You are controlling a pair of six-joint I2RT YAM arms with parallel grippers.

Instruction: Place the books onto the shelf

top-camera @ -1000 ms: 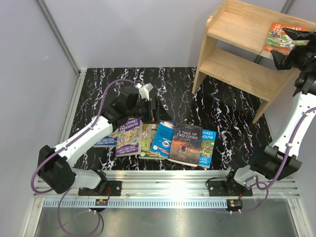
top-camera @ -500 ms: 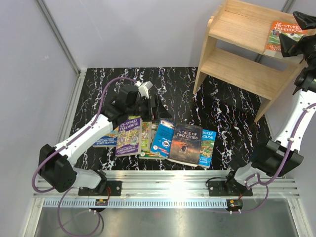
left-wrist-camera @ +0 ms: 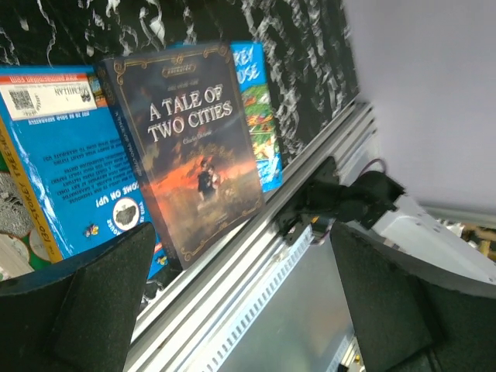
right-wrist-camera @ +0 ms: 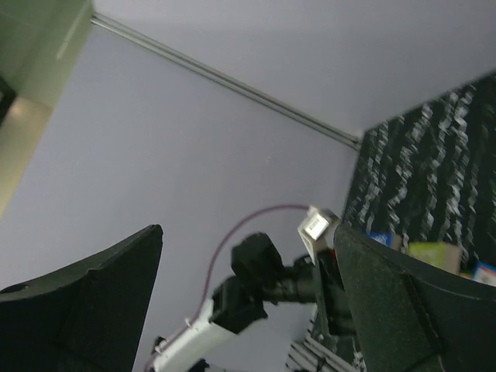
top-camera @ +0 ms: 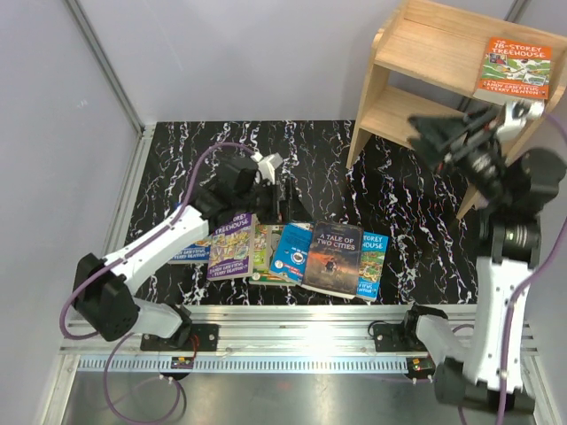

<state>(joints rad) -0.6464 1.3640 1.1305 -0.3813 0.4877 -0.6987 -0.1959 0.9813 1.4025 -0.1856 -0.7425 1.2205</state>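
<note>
Both open: left end effector (top-camera: 285, 189) low by books (top-camera: 330, 258), right end effector (top-camera: 446, 135) aloft.

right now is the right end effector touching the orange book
Apart. Top external view shows the right end effector well clear of the orange book, bare shelf between.

Robot lab cell, plain grey partition walls (top-camera: 53, 133), aluminium mounting rail (top-camera: 301, 329)

From here I see the shelf (top-camera: 434, 49) as bare pale wood, matt with visible grain. The books (top-camera: 332, 258) have glossy paper covers. The worktop (top-camera: 407, 204) looks like a smooth, black marble-patterned sheet, and the rail (top-camera: 292, 320) is ribbed bare metal.
</note>
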